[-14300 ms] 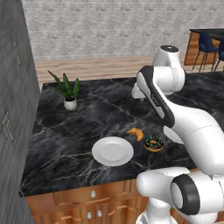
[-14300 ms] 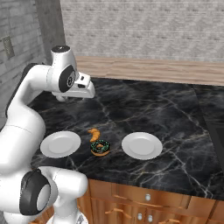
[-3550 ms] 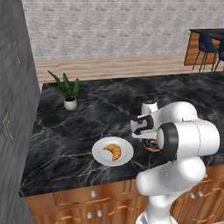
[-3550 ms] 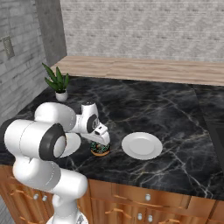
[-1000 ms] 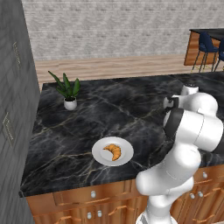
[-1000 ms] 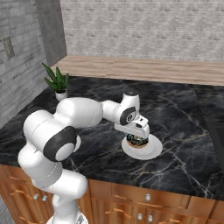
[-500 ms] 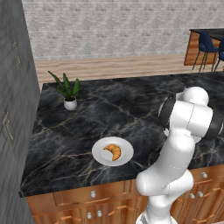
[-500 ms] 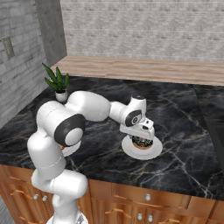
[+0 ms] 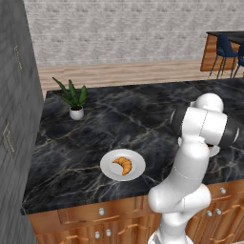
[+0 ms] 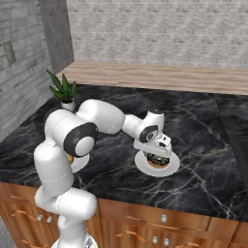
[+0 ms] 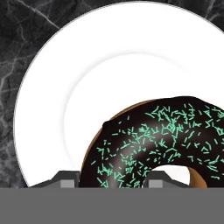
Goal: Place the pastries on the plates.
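Near the front edge of the black marble counter (image 10: 203, 160), the gripper (image 10: 156, 154) hangs low over a white plate (image 10: 170, 167), its fingers clamped on the chocolate donut (image 11: 153, 144), one finger outside the ring and one in its hole. The donut sits just above or on that plate; which one I cannot tell. Further along the same front edge, the croissant (image 9: 123, 165) lies on the other plate (image 9: 108, 170). A potted plant (image 9: 73, 100) stands toward the back corner.
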